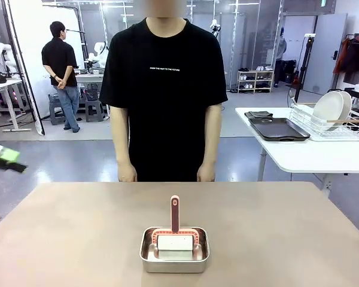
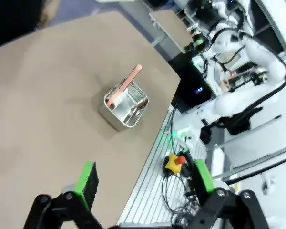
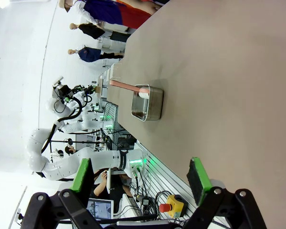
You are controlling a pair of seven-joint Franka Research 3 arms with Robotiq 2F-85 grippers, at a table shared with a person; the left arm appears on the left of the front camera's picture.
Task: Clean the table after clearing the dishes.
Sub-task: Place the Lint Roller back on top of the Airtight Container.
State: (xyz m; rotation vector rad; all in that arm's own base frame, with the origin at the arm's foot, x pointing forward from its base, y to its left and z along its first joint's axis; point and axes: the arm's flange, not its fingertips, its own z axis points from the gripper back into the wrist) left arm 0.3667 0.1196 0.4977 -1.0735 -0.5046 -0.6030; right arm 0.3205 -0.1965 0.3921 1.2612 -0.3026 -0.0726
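The brownish table [image 1: 78, 227] carries a small steel pan [image 1: 173, 263] near my edge, with a pink-handled scrubber [image 1: 175, 212] standing in it. White plates [image 1: 332, 107] stand in a wire rack on the white side table at the right, beside stacked dark trays [image 1: 278, 128]. My left gripper [image 2: 145, 179] is open and empty, high over the table's side, with the pan [image 2: 112, 117] well ahead of it. My right gripper [image 3: 140, 174] is also open and empty, off the table's edge and far from the pan [image 3: 150, 107]. The person stands at the far edge, arms hanging.
A blurred black and green shape [image 1: 5, 156] shows at the left edge of the front view. Cables and a yellow stop button [image 2: 174, 163] lie on the metal frame beside the table. Another person stands far back on the left.
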